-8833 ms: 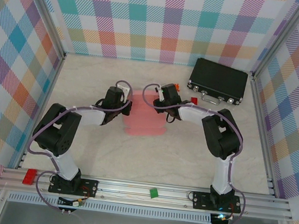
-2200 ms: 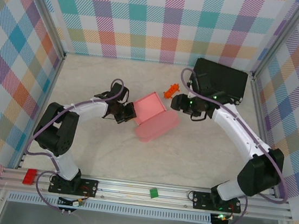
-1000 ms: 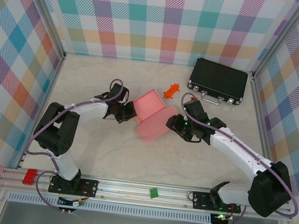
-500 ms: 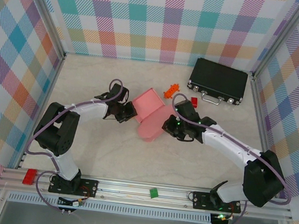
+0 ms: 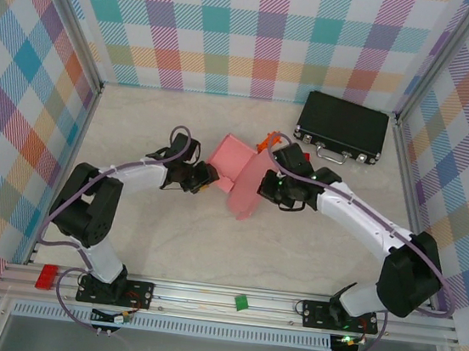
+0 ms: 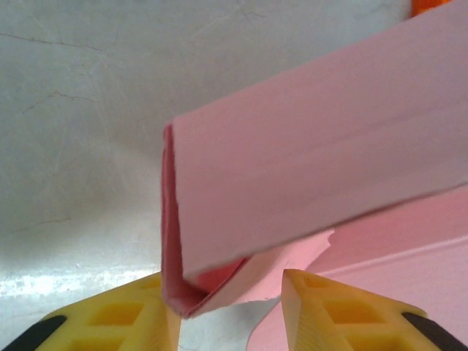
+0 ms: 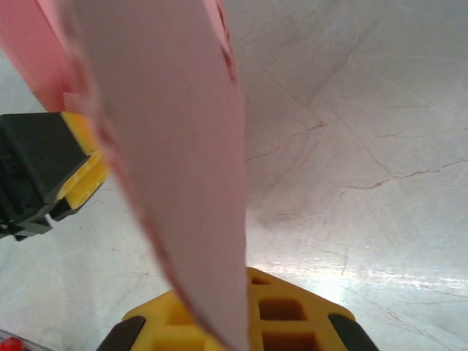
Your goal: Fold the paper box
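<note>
My right gripper [image 5: 260, 187] pinches a raised flap of the pink paper box [image 5: 229, 159] (left gripper [image 5: 209, 175], jaws apart, at its 8 o'clock).

One paper box [image 5: 229, 154]; one black case [image 5: 343, 127]; one orange toy [image 5: 265, 141].

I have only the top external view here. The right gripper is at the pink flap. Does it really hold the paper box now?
Observer: Yes. In the right wrist view the paper box flap runs down into the right gripper, which is shut on it.
Operator: And the left gripper?
Observer: In the left wrist view the left gripper is open, its yellow fingers on either side of a folded corner of the box.
</note>
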